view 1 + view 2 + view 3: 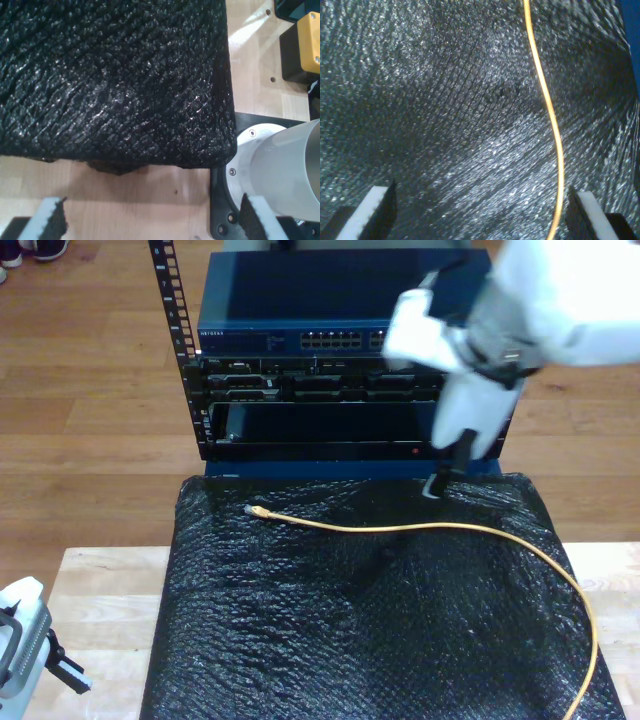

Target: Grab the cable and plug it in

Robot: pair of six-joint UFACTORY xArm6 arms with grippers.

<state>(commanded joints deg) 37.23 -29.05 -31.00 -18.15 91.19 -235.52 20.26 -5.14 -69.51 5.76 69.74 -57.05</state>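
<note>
The yellow cable [420, 528] lies across the black bubble-wrap mat [340, 630]. Its clear plug [254, 510] rests near the mat's far corner on the exterior view's left, and the cable runs off the near edge on the exterior view's right. My second gripper [444, 478] hangs open just above the mat's far edge, in front of the rack. A stretch of cable [553, 125] runs beside one of its fingers [587, 212], and nothing is between the pads. My first gripper [155, 225] is open over bare wood beside a mat corner [150, 75], and it also appears low on the exterior view's left [62, 670].
A server rack stands behind the mat, with a blue network switch [300, 310] whose ports [340, 340] face the table. A white arm base [285, 160] on a black plate and a yellow box [310, 40] stand on the wooden table [100, 600] near my first gripper.
</note>
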